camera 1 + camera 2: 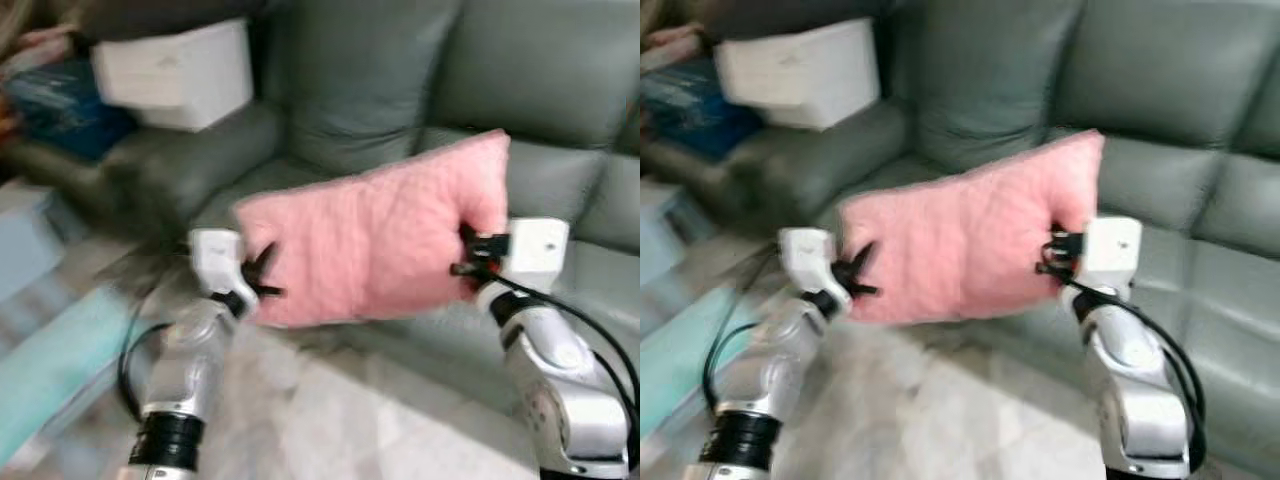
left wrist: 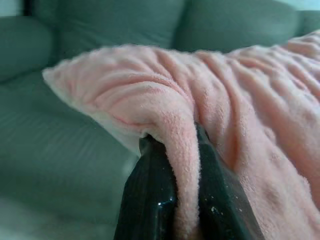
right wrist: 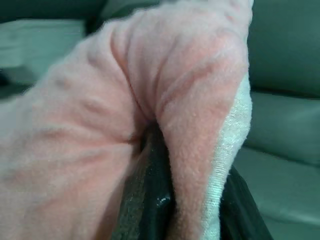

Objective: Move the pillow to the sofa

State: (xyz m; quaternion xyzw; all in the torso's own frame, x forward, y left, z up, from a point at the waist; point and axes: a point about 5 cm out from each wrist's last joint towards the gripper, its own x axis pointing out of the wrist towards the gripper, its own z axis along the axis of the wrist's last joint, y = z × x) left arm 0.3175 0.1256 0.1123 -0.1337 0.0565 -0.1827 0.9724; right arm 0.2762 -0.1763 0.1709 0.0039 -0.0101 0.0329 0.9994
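A pink fluffy pillow [image 1: 375, 235] hangs in the air in front of the grey-green sofa [image 1: 560, 170], tilted with its right end higher. My left gripper [image 1: 258, 285] is shut on the pillow's left edge; its black fingers [image 2: 150, 200] pinch a fold of the pink fabric [image 2: 240, 100]. My right gripper [image 1: 470, 258] is shut on the pillow's right edge, where its fingers [image 3: 157, 200] squeeze the pillow's hem [image 3: 195, 125]. The sofa seat [image 2: 60, 150] lies just beyond and below the pillow.
A white box [image 1: 175, 72] sits on the sofa's left armrest, with blue items [image 1: 60, 105] further left. A grey back cushion [image 1: 365, 85] leans on the sofa behind the pillow. A teal-edged low piece [image 1: 50, 370] stands at my left. Pale floor [image 1: 330, 410] lies below.
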